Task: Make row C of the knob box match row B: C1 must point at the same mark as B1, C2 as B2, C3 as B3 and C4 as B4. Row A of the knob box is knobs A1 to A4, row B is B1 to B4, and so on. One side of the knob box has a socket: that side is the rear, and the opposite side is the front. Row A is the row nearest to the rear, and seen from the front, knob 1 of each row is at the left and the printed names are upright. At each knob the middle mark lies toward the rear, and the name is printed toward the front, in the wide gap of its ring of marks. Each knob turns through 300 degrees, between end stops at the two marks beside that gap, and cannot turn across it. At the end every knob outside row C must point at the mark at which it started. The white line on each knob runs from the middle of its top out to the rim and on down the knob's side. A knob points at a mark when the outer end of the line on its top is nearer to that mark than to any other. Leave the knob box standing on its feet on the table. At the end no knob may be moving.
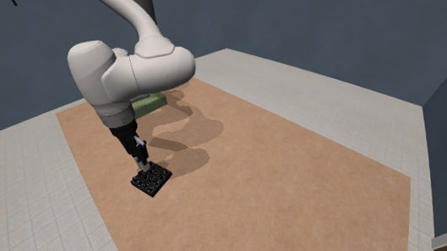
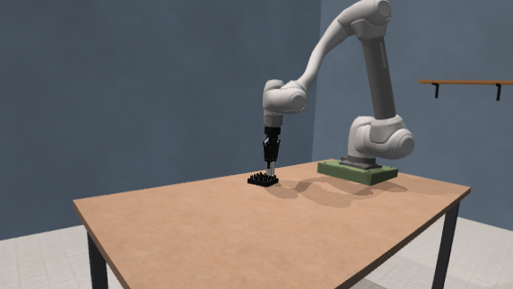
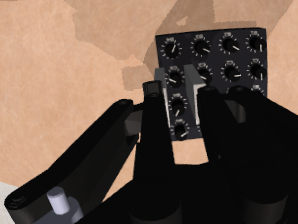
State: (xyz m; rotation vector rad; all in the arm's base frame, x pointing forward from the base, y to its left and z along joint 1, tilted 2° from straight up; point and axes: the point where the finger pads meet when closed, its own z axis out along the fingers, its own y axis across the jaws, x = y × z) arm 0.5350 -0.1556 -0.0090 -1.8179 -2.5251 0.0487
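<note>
The black knob box [image 1: 153, 178] stands on the brown table top near the table's left edge; it also shows in the exterior view [image 2: 263, 179] and in the wrist view [image 3: 213, 79]. Its knobs are black with white lines; the printed names are too small to read. My gripper [image 1: 143, 166] points down over the box's edge nearest the arm. In the wrist view the fingers stand a narrow gap apart on either side of one knob [image 3: 177, 104] in the leftmost column, third from the top. I see no firm contact with it. My fingers hide the box's lower right part.
The arm's green base plate [image 2: 357, 170] sits at the table's far end, right of the box. The table edge [image 1: 74, 165] runs close to the box's left side. A wall shelf [image 2: 466, 83] hangs far behind.
</note>
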